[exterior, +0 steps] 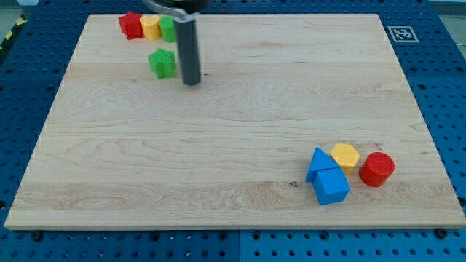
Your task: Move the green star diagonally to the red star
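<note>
The green star lies on the wooden board near the view's top left. The red star sits at the board's top left, up and to the left of the green star, with a gap between them. My tip rests on the board just to the right of the green star and slightly below it, with a small gap between them. The rod rises from there to the view's top edge.
A yellow block and a green block stand in a row to the right of the red star. At the bottom right are a blue triangle, a blue cube, a yellow hexagon and a red cylinder.
</note>
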Controlling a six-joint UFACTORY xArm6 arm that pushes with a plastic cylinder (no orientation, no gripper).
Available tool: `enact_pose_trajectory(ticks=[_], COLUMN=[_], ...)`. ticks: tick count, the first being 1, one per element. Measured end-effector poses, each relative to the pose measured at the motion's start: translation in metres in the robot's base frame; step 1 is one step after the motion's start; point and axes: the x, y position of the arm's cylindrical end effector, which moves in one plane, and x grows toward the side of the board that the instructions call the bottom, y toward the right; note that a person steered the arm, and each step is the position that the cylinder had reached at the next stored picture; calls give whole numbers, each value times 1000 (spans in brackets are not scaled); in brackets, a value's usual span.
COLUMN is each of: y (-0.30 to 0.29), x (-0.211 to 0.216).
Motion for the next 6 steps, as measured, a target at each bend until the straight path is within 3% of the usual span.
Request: enact_pose_trajectory(ticks=[2,3,4,5,6], y=[-104,-87,-33,5,0], x=[-38,-17,20,0,-27])
